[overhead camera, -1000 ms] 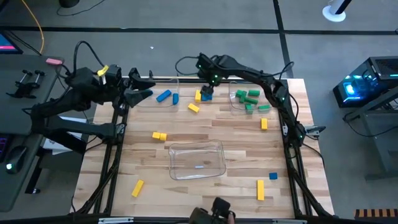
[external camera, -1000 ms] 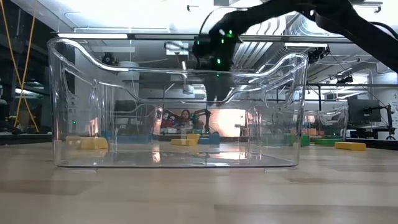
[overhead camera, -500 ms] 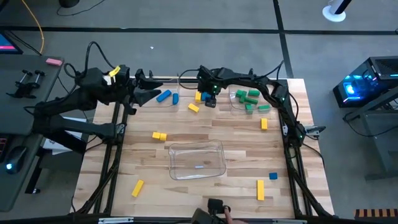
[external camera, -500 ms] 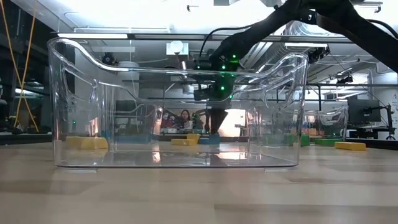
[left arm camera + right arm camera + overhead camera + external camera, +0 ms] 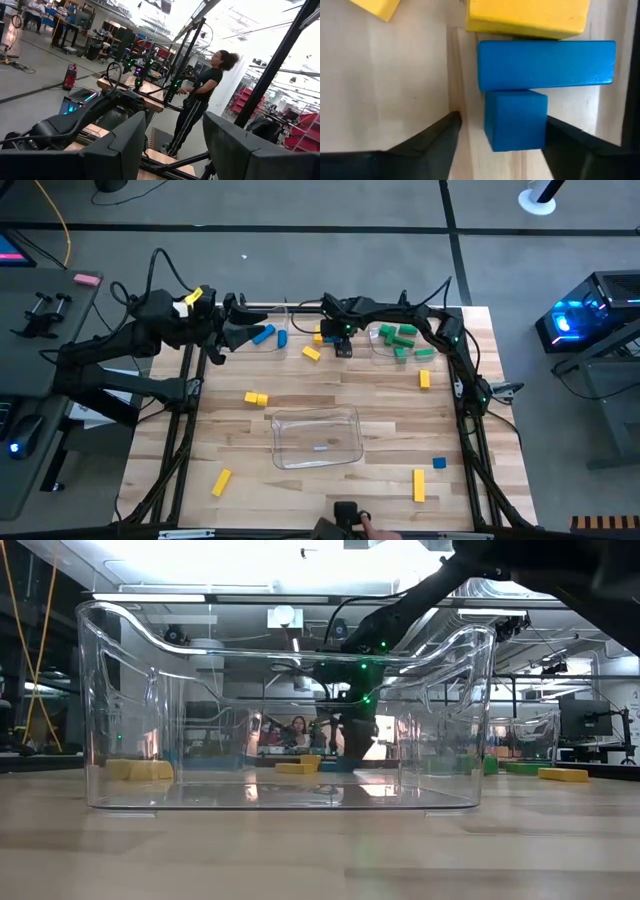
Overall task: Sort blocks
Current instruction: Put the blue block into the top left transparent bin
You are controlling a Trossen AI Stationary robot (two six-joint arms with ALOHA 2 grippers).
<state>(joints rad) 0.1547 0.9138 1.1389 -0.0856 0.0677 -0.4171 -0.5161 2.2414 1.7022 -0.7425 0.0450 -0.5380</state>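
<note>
My right gripper [image 5: 340,346] is low over a cluster of blocks at the table's far middle. In the right wrist view it is open [image 5: 502,119], and its fingers stand on either side of a blue cube [image 5: 515,120]. The cube lies end-on against a blue bar [image 5: 545,65], and a yellow block [image 5: 527,17] lies beyond the bar. My left gripper [image 5: 243,332] hangs open [image 5: 172,135] in the air at the far left, beside a blue block [image 5: 263,334] in a clear bin. Green blocks [image 5: 400,338] lie in another clear bin. My right gripper comes from above, pointing down, with the blue cube [image 5: 540,125] on the table between its open fingers. One finger [image 5: 570,142] lies right at the cube's side, and I cannot tell whether it touches. The other finger [image 5: 437,140] stands clear of it.
A large clear bin [image 5: 317,437] stands at the table's middle and fills the low view [image 5: 280,710]. Yellow blocks lie loose [image 5: 256,398], [image 5: 221,482], [image 5: 418,485], [image 5: 424,379], [image 5: 311,353], and a blue one [image 5: 438,464] lies near right. A person [image 5: 200,100] stands beyond the table.
My right gripper has come down toward the table over the blue blocks, shifting slightly toward the near edge. My left gripper has moved toward the table's right, closer to the bin with the blue block. No block has moved.
</note>
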